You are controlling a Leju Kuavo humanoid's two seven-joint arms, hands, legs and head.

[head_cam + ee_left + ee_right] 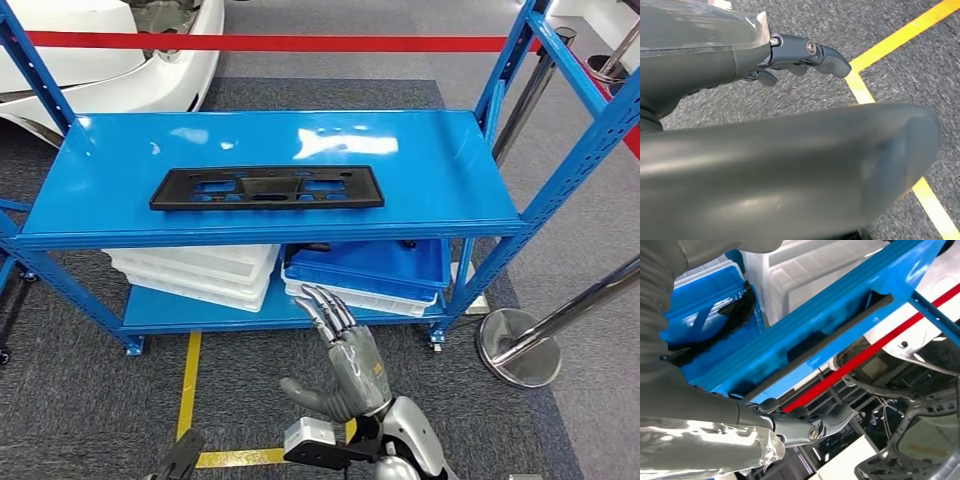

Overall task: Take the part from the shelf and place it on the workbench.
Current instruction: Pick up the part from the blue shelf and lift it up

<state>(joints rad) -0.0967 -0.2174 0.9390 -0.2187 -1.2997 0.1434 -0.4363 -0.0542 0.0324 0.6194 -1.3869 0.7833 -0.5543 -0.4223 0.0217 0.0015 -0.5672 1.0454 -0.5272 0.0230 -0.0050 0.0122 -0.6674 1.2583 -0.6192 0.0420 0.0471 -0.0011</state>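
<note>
**One black part on the top shelf, both hands empty**

There is one long flat black plastic part with cut-out holes point(266, 188). It lies flat on the top board of the shiny blue metal shelf point(423, 160), near the front edge and a little left of the middle. Nothing touches it.

The shelf has two boards. On the low board sit two piles of trays: one stack of white plastic trays point(198, 272) on the left, and just beside it one blue plastic tray point(377, 262) lying on top of more white ones.

The silver right hand point(346, 360) is in front of the shelf, at about the height of the top board and well apart from the part. Its fingers are spread and point up at the shelf, and it holds nothing. The front edge of the top board is between this hand and the part.

The left hand point(798, 57) hangs over the grey carpet floor point(791, 100) by one yellow tape line point(904, 32). Its dark fingers are stretched out with nothing in them.

Behind the shelf runs one red barrier belt point(264, 42), with a white car point(113, 50) past it. Two shiny metal posts point(528, 340) stand at the right of the shelf.
</note>
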